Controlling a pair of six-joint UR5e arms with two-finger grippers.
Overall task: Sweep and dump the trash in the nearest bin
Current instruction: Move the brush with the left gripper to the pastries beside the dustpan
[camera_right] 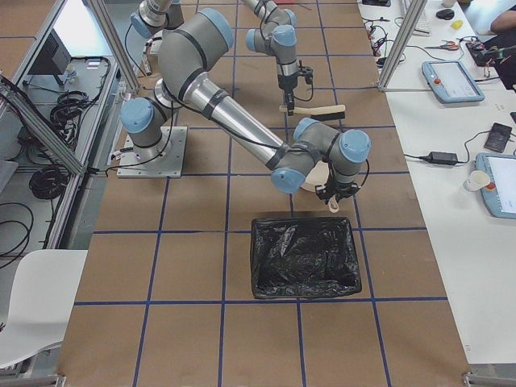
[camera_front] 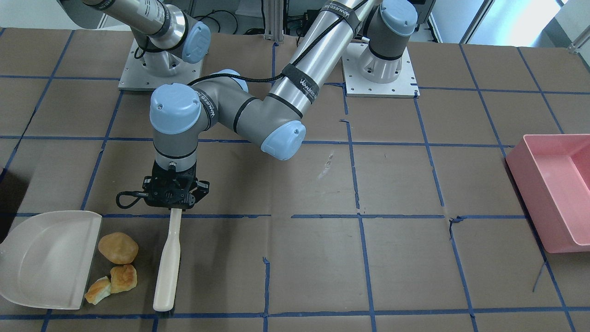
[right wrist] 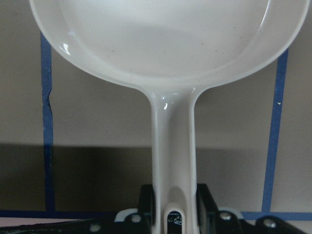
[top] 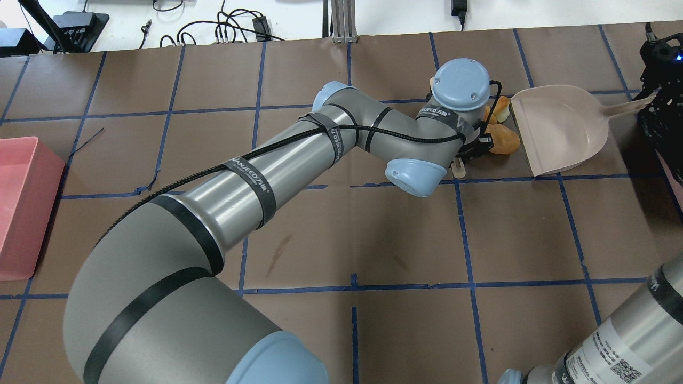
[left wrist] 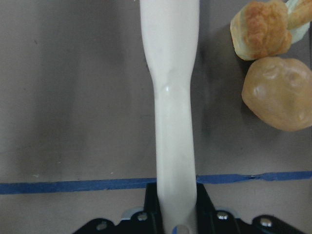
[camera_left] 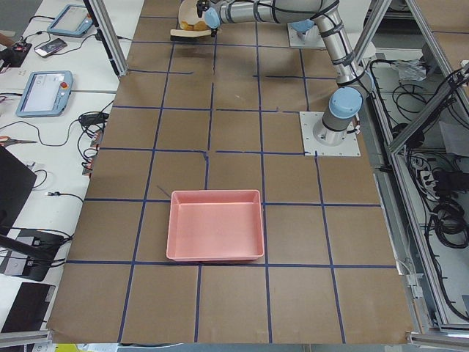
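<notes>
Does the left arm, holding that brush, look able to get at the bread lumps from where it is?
Probably yes. The left gripper holds the brush just beside the bun and two chunks, with only bare table between them; the dustpan sits open on their far side.

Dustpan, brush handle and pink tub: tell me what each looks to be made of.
The dustpan looks like smooth, glossy cream plastic: highlights glint along its moulded rim. The brush handle seems the same cream plastic, slightly satin, with a soft sheen. The pink tub appears to be moulded plastic, semi-gloss, evenly coloured.
</notes>
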